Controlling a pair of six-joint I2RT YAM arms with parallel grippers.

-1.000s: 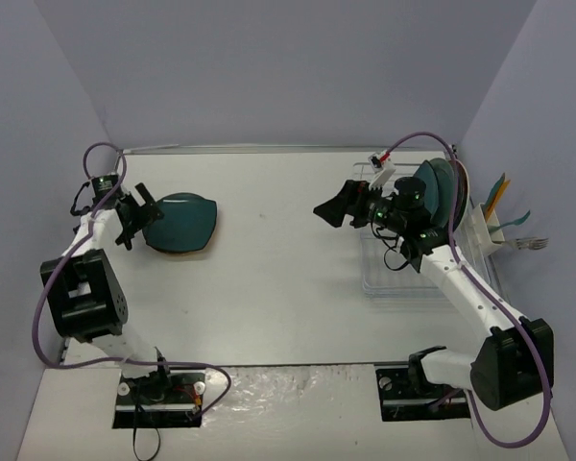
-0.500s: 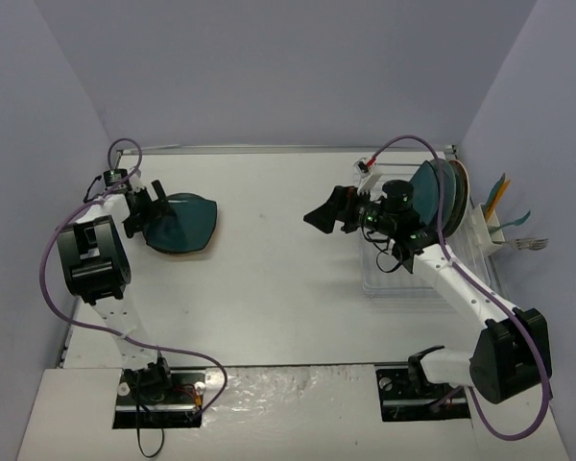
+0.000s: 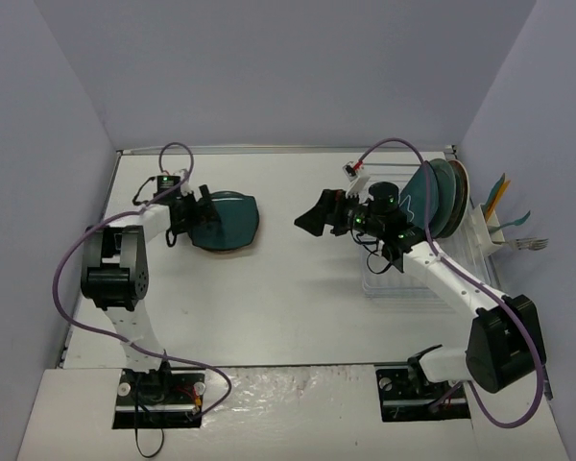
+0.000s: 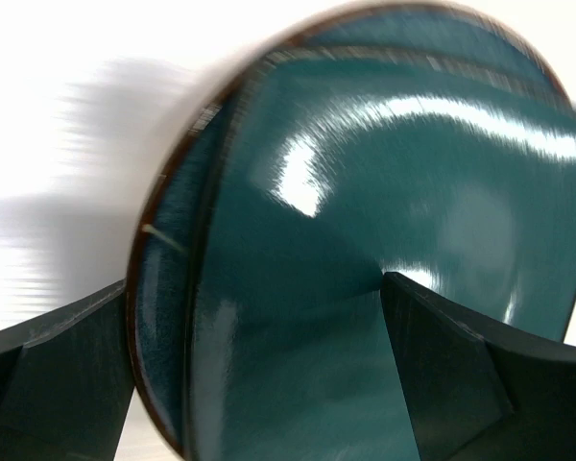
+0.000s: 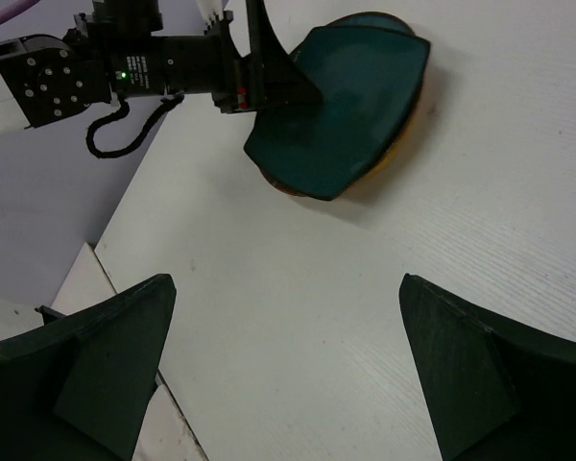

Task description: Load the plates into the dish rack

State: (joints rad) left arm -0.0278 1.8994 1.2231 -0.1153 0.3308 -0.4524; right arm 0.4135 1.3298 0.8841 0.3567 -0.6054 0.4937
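A dark teal squarish plate (image 3: 228,220) lies on top of a round teal plate (image 5: 410,130) with a brown rim on the table, left of the middle. My left gripper (image 3: 198,215) is open. Its jaws straddle the left rim of this stack (image 4: 298,240), one finger beside the rim and one over the teal plate. My right gripper (image 3: 317,213) is open and empty, held above the middle of the table and facing the stack (image 5: 350,91). The white dish rack (image 3: 394,274) stands at the right. Three plates (image 3: 434,197) stand upright at its far end.
A utensil holder (image 3: 494,229) with a fork and coloured utensils hangs on the rack's right side. Grey walls close in the table on the left, back and right. My right arm reaches across over the rack.
My left gripper has swung right along the table, and the plate stack has moved right with it. My right gripper has moved a little left, away from the rack.
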